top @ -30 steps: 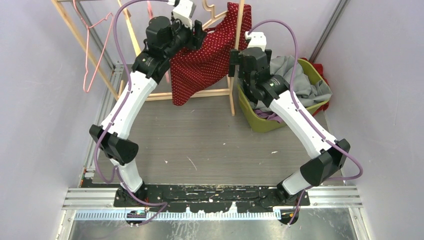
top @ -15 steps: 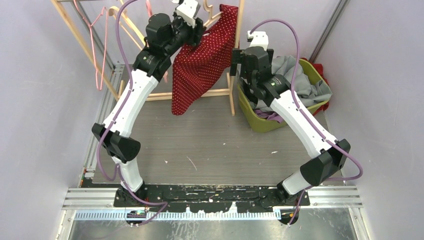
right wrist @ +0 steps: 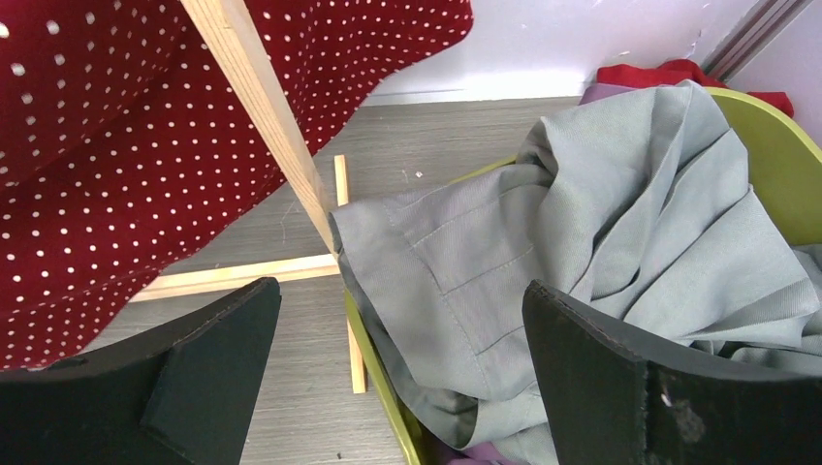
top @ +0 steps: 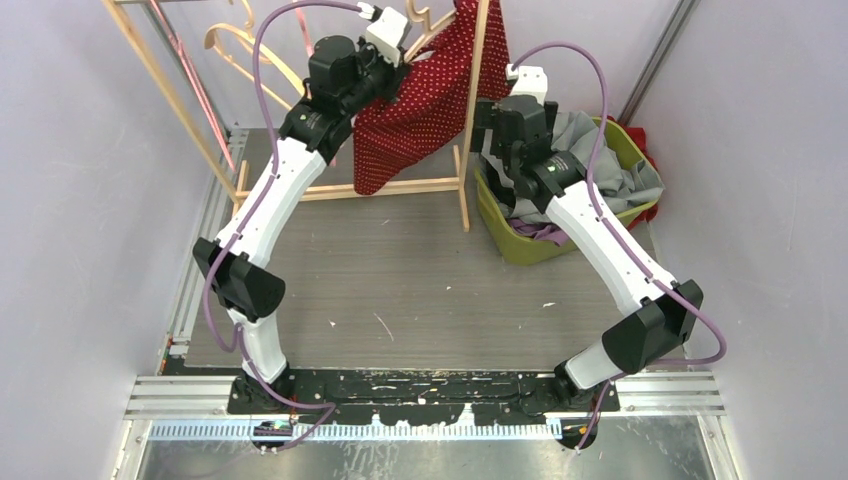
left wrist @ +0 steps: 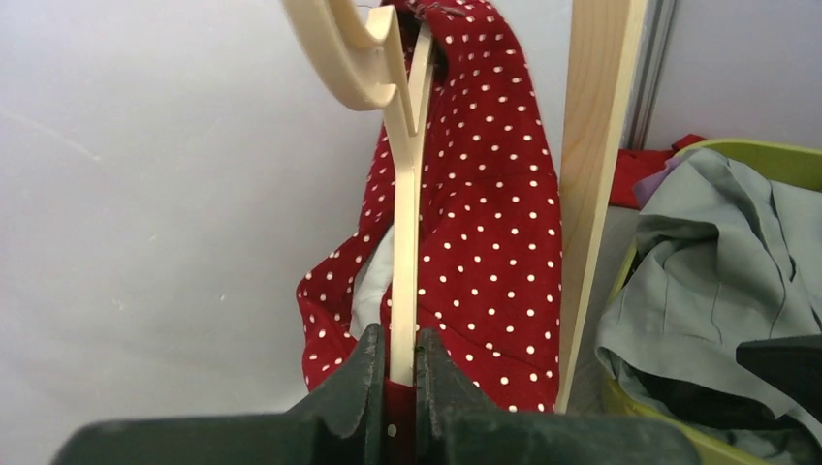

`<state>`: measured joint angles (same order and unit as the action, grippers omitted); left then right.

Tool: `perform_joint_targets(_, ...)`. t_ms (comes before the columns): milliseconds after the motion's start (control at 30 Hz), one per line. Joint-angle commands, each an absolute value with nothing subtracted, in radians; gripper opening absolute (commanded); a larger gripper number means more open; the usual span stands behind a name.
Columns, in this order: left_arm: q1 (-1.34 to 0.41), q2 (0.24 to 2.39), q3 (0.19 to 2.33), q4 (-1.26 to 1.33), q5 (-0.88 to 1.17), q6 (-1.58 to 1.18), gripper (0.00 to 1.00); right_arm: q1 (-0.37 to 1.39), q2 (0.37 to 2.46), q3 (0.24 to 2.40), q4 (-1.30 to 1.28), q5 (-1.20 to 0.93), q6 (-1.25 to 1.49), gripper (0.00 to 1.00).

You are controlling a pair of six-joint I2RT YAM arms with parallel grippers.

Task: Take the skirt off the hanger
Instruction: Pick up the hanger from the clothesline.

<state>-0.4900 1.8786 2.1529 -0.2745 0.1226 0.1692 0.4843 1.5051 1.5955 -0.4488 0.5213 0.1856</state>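
The red, white-dotted skirt point(top: 420, 110) hangs from a cream wooden hanger point(top: 425, 18) on the rack at the back. In the left wrist view the hanger's thin bar point(left wrist: 404, 213) runs upright in front of the skirt point(left wrist: 485, 242). My left gripper point(left wrist: 397, 366) is shut on the lower end of that bar, with a bit of red cloth between the jaws below it. From above, the left gripper point(top: 402, 68) sits at the skirt's upper left. My right gripper point(right wrist: 402, 291) is open and holds nothing. It hovers by the rack post, beside the skirt point(right wrist: 116, 194); from above, that gripper point(top: 482, 120) is at the skirt's right edge.
A wooden rack post point(top: 470, 120) stands between the skirt and a green basket point(top: 497, 225) heaped with grey cloth point(top: 600, 165). A pink wire hanger point(top: 190, 70) and another wooden hanger point(top: 240, 45) hang at the rack's left. The rack's floor bar point(top: 400, 188) lies under the skirt.
My left gripper has closed on the hanger bar. The hangers at the left have swung. The right gripper stays open.
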Motion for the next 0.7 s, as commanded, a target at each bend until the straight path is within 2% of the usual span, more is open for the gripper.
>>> perform_joint_targets(0, -0.487, 1.854, 2.16, -0.235, 0.1, 0.177, 0.0, 0.474, 1.441, 1.587, -0.384, 0.521, 0.179, 1.0)
perform_joint_targets(500, -0.384, 1.643, 2.008, -0.289, -0.061, 0.18, 0.0, 0.466, 1.443, 1.558, -0.383, 0.501, 0.202, 1.0)
perform_joint_targets(667, -0.373, 1.621, 1.93, -0.224, -0.053, 0.164, 0.0, 0.466, 1.451, 1.561, -0.388, 0.5, 0.202, 1.0)
